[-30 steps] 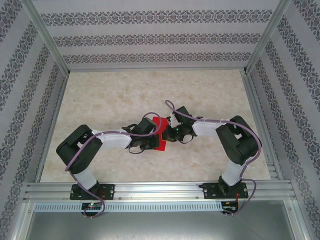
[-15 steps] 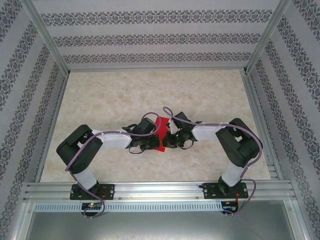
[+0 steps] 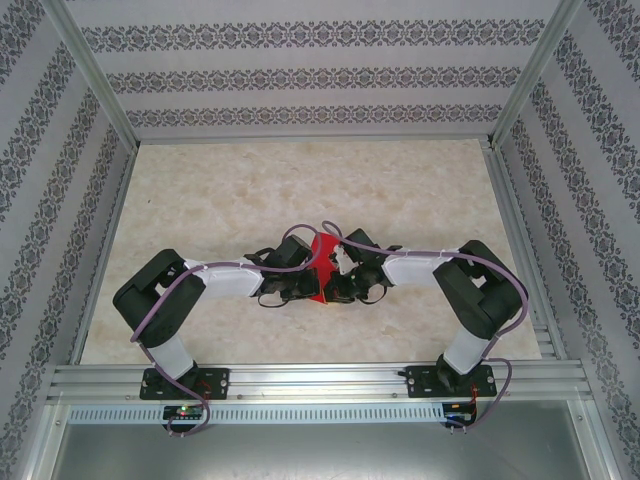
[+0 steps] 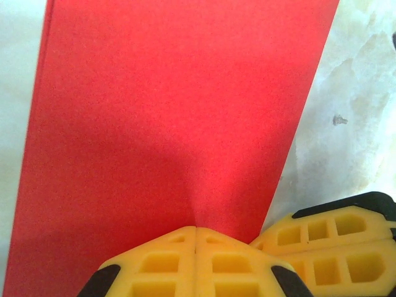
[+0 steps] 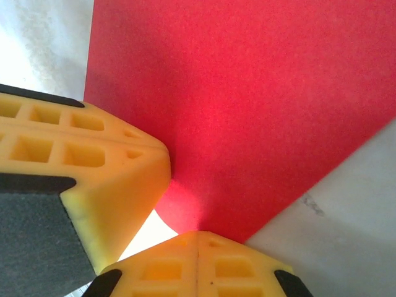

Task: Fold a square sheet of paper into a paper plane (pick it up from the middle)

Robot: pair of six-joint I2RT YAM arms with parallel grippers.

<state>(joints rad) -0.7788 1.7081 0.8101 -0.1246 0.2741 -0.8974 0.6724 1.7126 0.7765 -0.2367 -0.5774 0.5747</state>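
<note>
Pressing on the thin bright red sheet of paper [image 3: 320,262] with both shut grippers: left gripper [image 4: 195,234] holds it still and right gripper [image 5: 198,238] slides along it, tips just beside each other. Sheet sits mid beige marble-pattern table [image 3: 200,200], long axis near-to-far, equally near both arms.
</note>
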